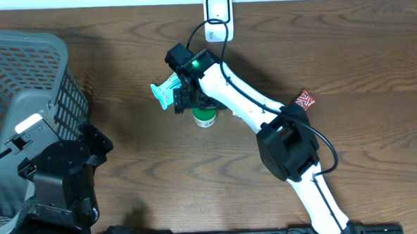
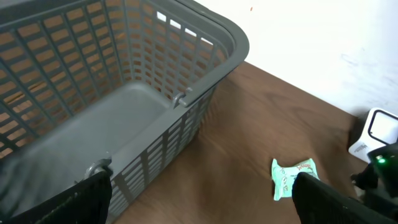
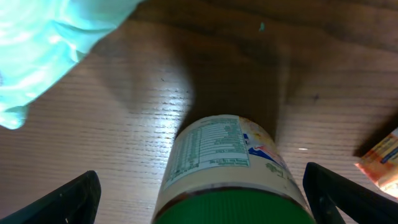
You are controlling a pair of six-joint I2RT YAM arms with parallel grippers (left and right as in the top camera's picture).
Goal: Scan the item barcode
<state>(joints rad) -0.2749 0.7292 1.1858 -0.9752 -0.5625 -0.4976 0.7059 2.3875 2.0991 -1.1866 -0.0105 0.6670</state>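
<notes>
Green-cap bottle [image 3: 227, 163] btwn R gripper [image 3: 202, 191] jaws, nearer right jaw, clear gap only on left.

Overhead, soft even light falls on the dark tabletop [image 1: 128, 57], with a faint shadow beside the basket [image 1: 24, 90]. In the right wrist view a glare patch lies left of the jar [image 3: 217, 149] and its shadow stretches behind. The packet [image 3: 56, 37] is washed-out and blurred. The left wrist view's wall [image 2: 323, 43] is overexposed.
</notes>
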